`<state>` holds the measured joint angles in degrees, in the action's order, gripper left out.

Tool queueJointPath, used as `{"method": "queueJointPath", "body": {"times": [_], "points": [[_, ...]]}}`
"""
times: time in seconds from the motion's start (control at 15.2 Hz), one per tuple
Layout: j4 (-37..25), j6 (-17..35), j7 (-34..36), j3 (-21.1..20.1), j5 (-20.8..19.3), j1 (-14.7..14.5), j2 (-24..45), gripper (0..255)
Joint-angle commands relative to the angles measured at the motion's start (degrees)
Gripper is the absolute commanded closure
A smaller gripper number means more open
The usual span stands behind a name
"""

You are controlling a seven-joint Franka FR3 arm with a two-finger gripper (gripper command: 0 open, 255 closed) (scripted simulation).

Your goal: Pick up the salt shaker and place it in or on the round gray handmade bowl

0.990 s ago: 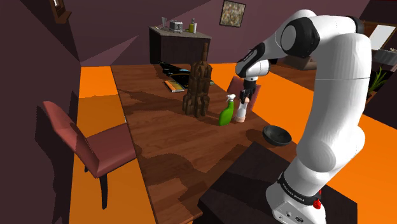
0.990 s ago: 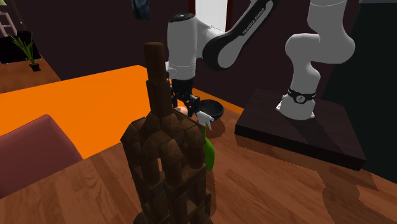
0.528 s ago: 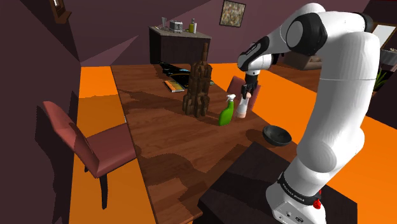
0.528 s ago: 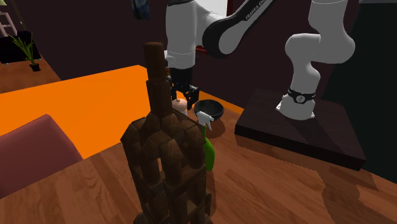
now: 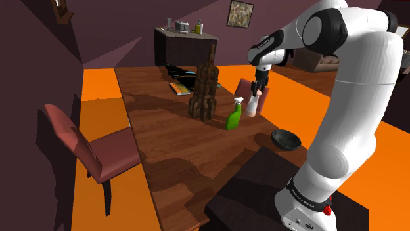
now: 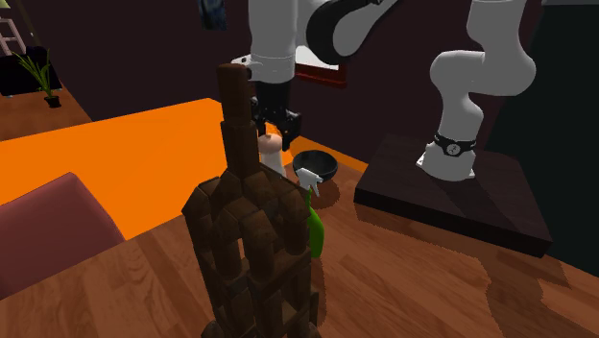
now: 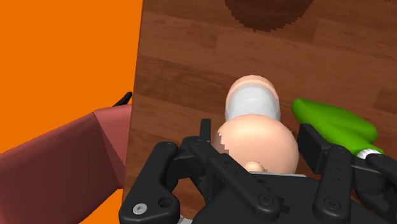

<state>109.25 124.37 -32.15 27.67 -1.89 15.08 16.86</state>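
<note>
My arm has risen over the last second, and the salt shaker has come up off the table with it. My claw is closed on the shaker's upper part, one black finger pressed against each side of its rounded peach top. The shaker hangs upright below the claw, peach-coloured with a pale band around its body.

Just beside it stands a green spray bottle, on the side towards the shoulder view's left. It has a white trigger head, and it is not touching the shaker. Beyond the bottle rises a tall tower of brown blocks.

The round dark bowl rests on the table near its edge, between the shaker and my stand, with nothing in it. In the second exterior view the bowl lies just to the right of the lifted shaker. A dusky red chair stands at the table's long side on the shoulder view's left, well apart from all this.
</note>
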Motion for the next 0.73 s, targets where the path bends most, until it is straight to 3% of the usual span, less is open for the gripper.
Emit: {"method": "queueJointPath", "body": {"times": [0.0,0.53,0.66], "points": [[-0.79,-1.38,0.05,0.11,-0.28,-0.13,-0.63,255],[-3.82,-6.64,0.15,0.49,-1.34,-0.54,-3.09,255],[0.23,-6.05,-0.19,1.43,-3.28,-0.52,-7.06,255]]}}
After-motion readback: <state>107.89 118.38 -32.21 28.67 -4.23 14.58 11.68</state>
